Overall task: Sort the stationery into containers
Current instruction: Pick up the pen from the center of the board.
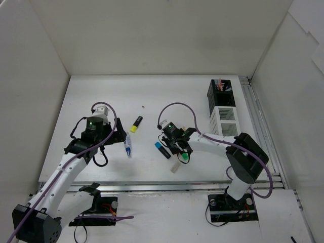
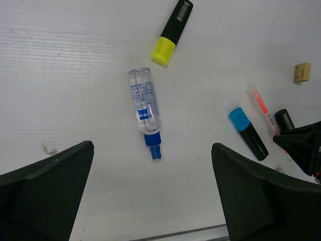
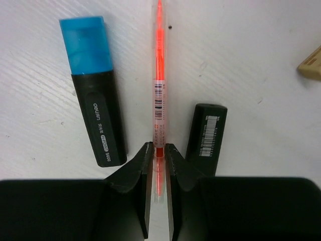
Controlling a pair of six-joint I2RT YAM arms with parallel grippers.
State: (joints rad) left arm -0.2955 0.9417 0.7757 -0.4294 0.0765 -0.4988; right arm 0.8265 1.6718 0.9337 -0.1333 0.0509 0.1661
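Note:
My right gripper is shut on the lower end of a thin red pen lying on the table between a blue-capped highlighter and a black highlighter body. In the top view this gripper sits mid-table beside the blue highlighter and a green cap. My left gripper is open and empty, just short of the white-blue tube. A yellow highlighter lies beyond the tube. The black container and the white container stand at the far right.
A beige eraser lies right of the pen tip, and another small pale piece lies near the front edge. A metal rail runs along the table's right side. White walls close in the table on three sides.

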